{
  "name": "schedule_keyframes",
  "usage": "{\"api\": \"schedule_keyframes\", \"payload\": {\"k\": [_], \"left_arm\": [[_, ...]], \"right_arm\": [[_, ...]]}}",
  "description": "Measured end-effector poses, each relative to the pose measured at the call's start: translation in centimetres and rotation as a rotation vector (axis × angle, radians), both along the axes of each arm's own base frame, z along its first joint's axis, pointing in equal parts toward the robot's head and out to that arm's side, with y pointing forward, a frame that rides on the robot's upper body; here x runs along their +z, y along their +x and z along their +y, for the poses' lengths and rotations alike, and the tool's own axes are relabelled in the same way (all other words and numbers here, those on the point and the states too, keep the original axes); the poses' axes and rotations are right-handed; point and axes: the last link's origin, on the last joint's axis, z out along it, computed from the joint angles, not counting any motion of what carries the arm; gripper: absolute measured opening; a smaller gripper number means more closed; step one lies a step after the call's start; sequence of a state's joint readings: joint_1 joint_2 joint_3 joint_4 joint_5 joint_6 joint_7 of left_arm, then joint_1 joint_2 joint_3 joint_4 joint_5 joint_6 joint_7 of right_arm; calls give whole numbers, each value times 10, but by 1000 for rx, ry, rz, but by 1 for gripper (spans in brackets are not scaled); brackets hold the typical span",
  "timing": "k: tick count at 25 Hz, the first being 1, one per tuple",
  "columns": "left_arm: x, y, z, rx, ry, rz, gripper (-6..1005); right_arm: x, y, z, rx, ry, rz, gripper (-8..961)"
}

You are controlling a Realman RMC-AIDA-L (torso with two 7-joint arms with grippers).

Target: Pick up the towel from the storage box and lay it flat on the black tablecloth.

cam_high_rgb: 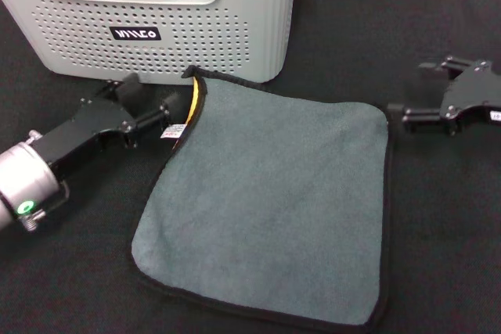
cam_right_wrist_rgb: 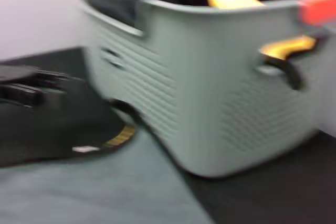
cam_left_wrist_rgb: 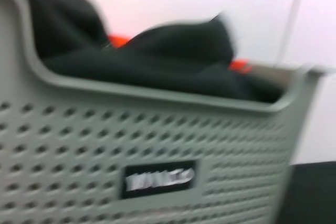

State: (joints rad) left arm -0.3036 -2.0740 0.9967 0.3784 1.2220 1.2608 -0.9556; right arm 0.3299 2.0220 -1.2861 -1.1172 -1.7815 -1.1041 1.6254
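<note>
Head view: the towel (cam_high_rgb: 270, 197) is lying spread grey-green side up on the black tablecloth (cam_high_rgb: 438, 217), in front of the storage box (cam_high_rgb: 156, 25). The left gripper (cam_high_rgb: 153, 111) is sitting beside the towel's folded-up corner (yellow reverse showing), fingers spread, holding nothing. The right gripper (cam_high_rgb: 407, 115) is resting just off the opposite edge; it is spread.

Left wrist view: the box (cam_left_wrist_rgb: 157, 150) is holding a dark fabric bundle (cam_left_wrist_rgb: 152, 61).

Right wrist view: the box (cam_right_wrist_rgb: 210, 87) is standing behind the towel (cam_right_wrist_rgb: 94, 192), the left gripper (cam_right_wrist_rgb: 23, 85) farther off
</note>
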Motion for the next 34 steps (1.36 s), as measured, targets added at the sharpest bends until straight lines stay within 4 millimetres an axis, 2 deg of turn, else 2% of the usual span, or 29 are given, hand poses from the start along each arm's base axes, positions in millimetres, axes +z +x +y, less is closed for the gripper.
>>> {"api": "schedule_keyframes", "payload": {"k": [1,6,9,10,11,14,18,24,34], "left_arm": [[4,4,-4,-34,-38,-15,881],[19,30,-23,-224,-261,-86,875],[22,48,-26,-348,-363,-98,875],[22,48,-26,-348,-363,-98,875],[25,65,-27,-460,-428,-106,875],[32,81,-26,-571,-466,-109,875],[39,98,-22,-673,-488,-90,875],[48,115,-13,-717,-470,-96,875],[68,133,-8,-786,-382,-134,875]], "right_arm": [[0,-5,-5,28,-30,8,848],[-1,-25,-26,177,-176,38,862],[1,-40,-39,298,-238,86,871],[2,-44,-43,330,-254,103,874],[5,-49,-47,365,-273,119,877],[18,-63,-61,470,-315,164,876],[25,-68,-66,508,-327,193,874],[32,-74,-70,540,-329,203,871],[43,-80,-66,548,-291,244,871]]}}
